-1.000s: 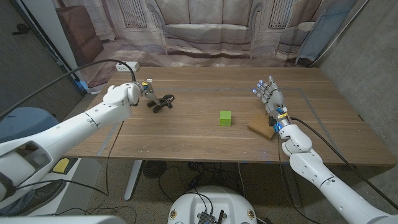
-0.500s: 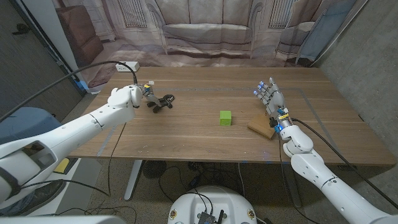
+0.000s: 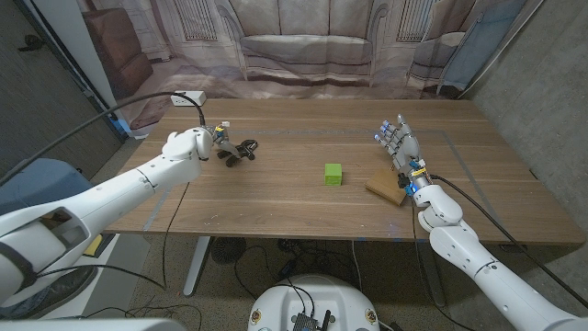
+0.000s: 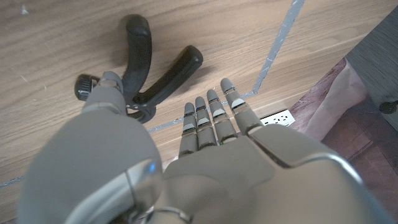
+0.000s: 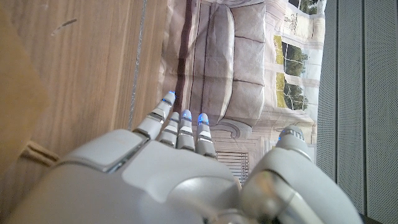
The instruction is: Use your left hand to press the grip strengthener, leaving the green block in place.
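- Grip strengthener (image 3: 238, 151) is lying on the left part of the tabletop (image 3: 276, 198), its 2 black handles splayed.
- Left robot hand (image 3: 217, 138) is hovering just beside it, fingers (image 4: 211, 121) straight and apart, holding nothing: approach step.
- Next move, I judge, calls for closing round both handles.
- Green block (image 3: 333, 174) is sitting well apart, mid-tabletop.
- Right robot hand (image 3: 398, 145) is standing open, idle.

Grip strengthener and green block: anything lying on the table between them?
Nothing. In the head view the stretch between the grip strengthener and the green block is bare wooden table. The left hand is on the strengthener's other side.
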